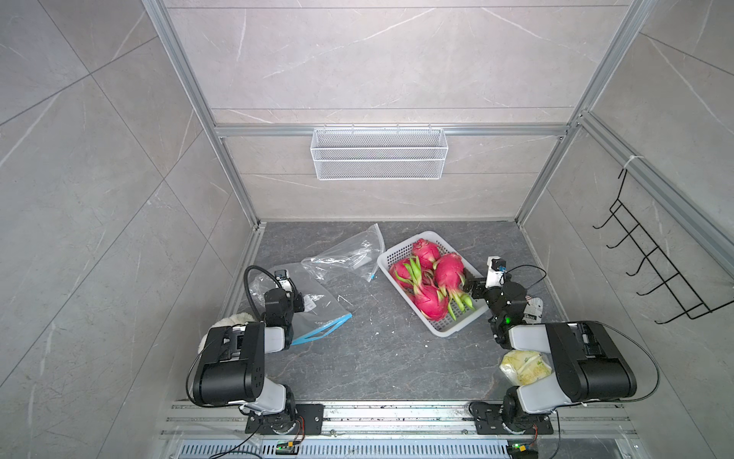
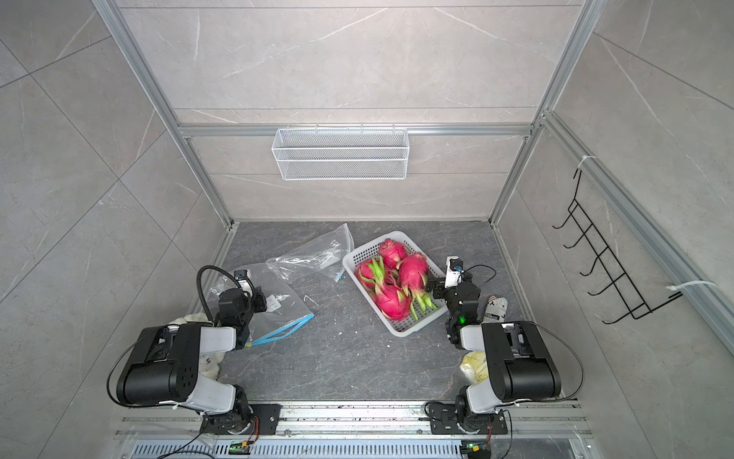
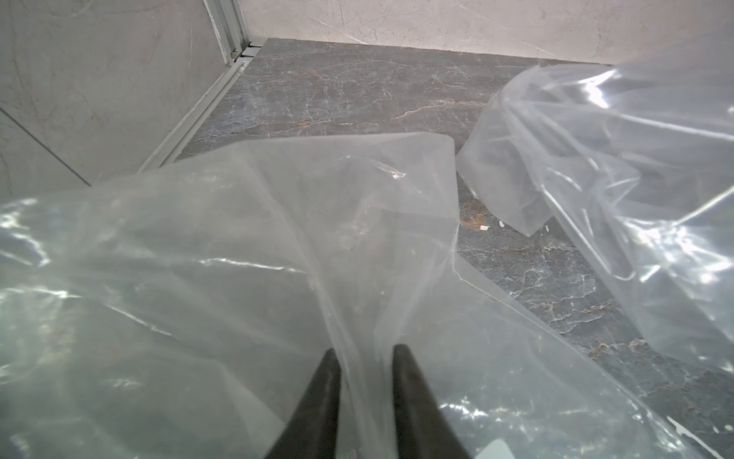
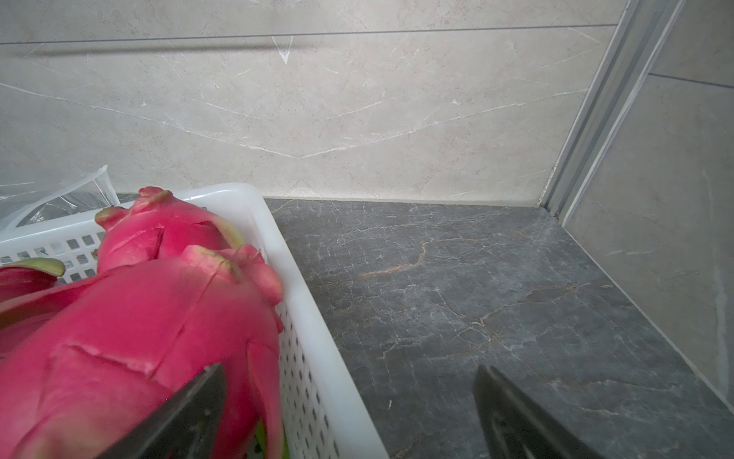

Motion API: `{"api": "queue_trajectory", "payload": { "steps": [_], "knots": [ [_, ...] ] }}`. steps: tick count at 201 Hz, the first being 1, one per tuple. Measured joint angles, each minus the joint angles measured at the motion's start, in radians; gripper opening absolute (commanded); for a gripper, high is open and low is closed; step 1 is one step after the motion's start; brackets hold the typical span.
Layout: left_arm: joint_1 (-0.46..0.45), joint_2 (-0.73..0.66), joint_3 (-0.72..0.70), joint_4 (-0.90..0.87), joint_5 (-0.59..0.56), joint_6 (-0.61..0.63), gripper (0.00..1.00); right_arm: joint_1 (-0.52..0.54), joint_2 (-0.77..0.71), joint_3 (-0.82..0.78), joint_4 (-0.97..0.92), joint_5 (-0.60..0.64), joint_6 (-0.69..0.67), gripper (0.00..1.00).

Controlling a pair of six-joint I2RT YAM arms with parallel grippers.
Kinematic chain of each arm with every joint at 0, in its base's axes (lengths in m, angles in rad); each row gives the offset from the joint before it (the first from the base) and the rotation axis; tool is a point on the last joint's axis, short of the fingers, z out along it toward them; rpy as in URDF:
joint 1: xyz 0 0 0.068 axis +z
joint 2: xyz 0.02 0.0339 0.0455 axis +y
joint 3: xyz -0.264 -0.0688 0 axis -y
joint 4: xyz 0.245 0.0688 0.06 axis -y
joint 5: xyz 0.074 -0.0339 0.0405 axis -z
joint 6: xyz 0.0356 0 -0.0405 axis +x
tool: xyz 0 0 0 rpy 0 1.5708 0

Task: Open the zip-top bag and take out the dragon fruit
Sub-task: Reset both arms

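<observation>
Plainly, all four dragon fruit lie piled in the basket at the right of the table, outside both bags. The left gripper is over the near bag, its jaws drawn narrow on a raised fold of the film. A second bag lies just beyond. The right gripper gapes wide at the basket's edge, one finger over a fruit, the other outside, holding nothing.
</observation>
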Motion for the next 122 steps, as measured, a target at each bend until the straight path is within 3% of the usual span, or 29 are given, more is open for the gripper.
{"api": "queue_trajectory", "payload": {
  "steps": [24,122],
  "knots": [
    [0.0,0.0,0.0,-0.003,0.0,0.0,0.99,0.001,0.0,0.0,0.0,0.001,0.0,0.99],
    [-0.003,0.0,0.0,-0.003,0.001,0.0,1.0,0.002,0.0,0.0,-0.001,0.005,0.0,0.99]
  ]
}}
